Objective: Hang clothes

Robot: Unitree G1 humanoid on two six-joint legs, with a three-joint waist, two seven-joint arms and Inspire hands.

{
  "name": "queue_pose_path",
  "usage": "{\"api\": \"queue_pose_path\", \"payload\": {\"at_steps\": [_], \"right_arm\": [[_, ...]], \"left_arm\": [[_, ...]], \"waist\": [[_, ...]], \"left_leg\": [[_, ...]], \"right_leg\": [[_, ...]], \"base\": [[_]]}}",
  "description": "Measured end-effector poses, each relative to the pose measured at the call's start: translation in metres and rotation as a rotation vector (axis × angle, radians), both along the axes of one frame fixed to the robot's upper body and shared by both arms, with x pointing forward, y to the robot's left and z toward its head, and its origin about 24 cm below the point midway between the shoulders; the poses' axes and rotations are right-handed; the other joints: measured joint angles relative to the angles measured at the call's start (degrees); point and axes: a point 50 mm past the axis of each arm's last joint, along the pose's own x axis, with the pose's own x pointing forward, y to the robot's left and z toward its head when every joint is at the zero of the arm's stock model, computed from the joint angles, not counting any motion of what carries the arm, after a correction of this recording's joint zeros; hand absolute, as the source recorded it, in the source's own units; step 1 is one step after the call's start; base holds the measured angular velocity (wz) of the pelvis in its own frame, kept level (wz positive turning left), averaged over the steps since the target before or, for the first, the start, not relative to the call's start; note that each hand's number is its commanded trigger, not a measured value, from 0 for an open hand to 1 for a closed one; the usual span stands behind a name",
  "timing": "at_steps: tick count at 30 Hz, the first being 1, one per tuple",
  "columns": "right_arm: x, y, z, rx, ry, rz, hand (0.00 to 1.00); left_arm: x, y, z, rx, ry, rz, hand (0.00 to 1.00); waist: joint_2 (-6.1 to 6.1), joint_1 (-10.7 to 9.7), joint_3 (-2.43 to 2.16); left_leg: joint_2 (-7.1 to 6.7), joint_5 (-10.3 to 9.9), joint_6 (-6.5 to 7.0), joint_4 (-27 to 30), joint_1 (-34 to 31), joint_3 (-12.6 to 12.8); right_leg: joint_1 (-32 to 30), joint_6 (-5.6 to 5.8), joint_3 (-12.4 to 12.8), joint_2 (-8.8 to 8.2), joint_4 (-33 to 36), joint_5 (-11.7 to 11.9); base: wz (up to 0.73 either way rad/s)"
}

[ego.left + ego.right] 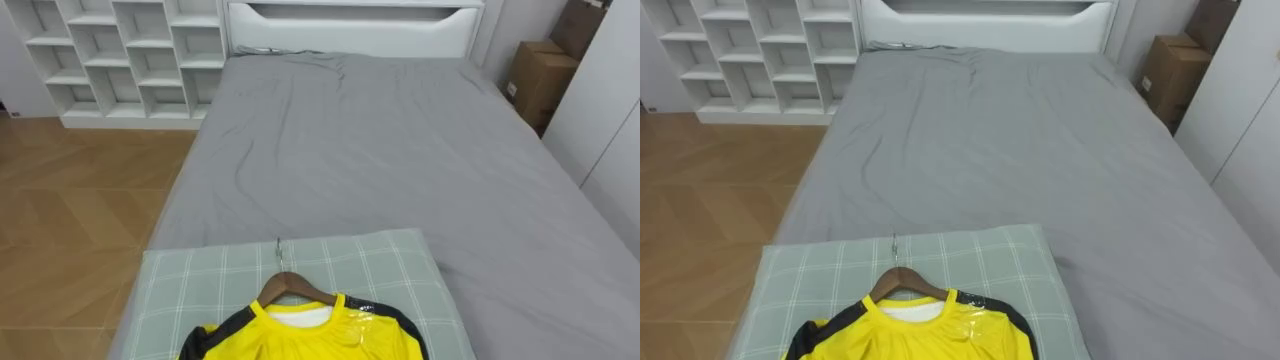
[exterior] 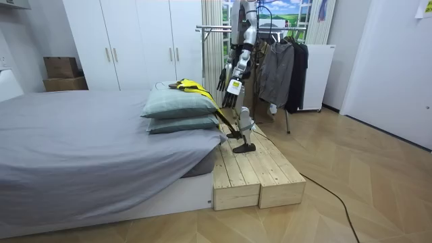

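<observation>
on the grey bed [image 1: 400, 150], at its foot edge, a checked pillow [image 1: 400, 270] bears a yellow shirt [image 1: 300, 340] on its hanger [image 1: 290, 288]; both my hands are open.

Shirt [image 1: 300, 335]: yellow body, black sleeves/shoulders, white inner neck.
Hanger [image 1: 290, 288]: brown wood, silver-grey metal hook.
Pillow [image 1: 200, 280]: pale green w/ white check lines.
Bedsheet [image 1: 380, 150]: plain mid-grey, no pattern.
Headboard [image 1: 350, 25], shelf unit [image 1: 120, 60], wardrobe [image 2: 135, 40]: white.
Floor [image 1: 70, 200]: warm brown wood, herringbone pattern.
Cardboard box [image 1: 540, 80]: brown.
Plank platform [image 2: 256, 169]: light natural wood.
Jacket [image 2: 277, 71]: grey; coat [image 2: 297, 74] adj.: black.
</observation>
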Motion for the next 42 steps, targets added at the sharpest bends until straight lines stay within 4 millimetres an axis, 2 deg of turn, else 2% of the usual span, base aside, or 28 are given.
{"api": "queue_pose_path", "payload": {"at_steps": [19,25,30,42], "right_arm": [[0.005,-0.001,0.001,-0.020,-0.013,0.029,0.00],[0.004,-0.002,0.001,-0.023,-0.013,0.015,0.00],[0.002,-0.005,0.001,-0.037,-0.015,-0.013,0.00],[-0.001,-0.007,0.001,-0.062,-0.011,-0.023,0.00]], "left_arm": [[-0.001,0.002,0.000,0.034,0.000,0.011,0.00],[-0.010,0.009,0.001,0.081,0.012,0.054,0.00],[-0.016,0.016,0.003,0.147,0.008,0.107,0.00],[-0.006,0.032,0.014,0.359,-0.106,0.230,0.00]], "waist": [[0.24,-0.07,0.06],[0.37,-0.19,0.09],[0.58,-0.16,0.12],[0.69,-0.12,0.27]], "left_leg": [[-0.01,0.00,0.00,0.08,0.00,0.07],[0.01,0.00,0.00,0.19,0.04,-0.01],[0.02,0.00,0.00,0.21,0.14,-0.01],[-0.13,-0.01,0.00,0.13,1.23,-1.14]], "right_leg": [[0.00,-0.06,-0.15,-0.02,0.04,0.04],[0.14,-0.06,-0.45,-0.04,0.03,0.04],[0.22,-0.06,-0.45,-0.05,0.03,0.04],[1.73,-0.06,-1.25,-0.05,-0.05,0.03]], "base": [[0.00],[0.00],[0.00],[0.03]]}}
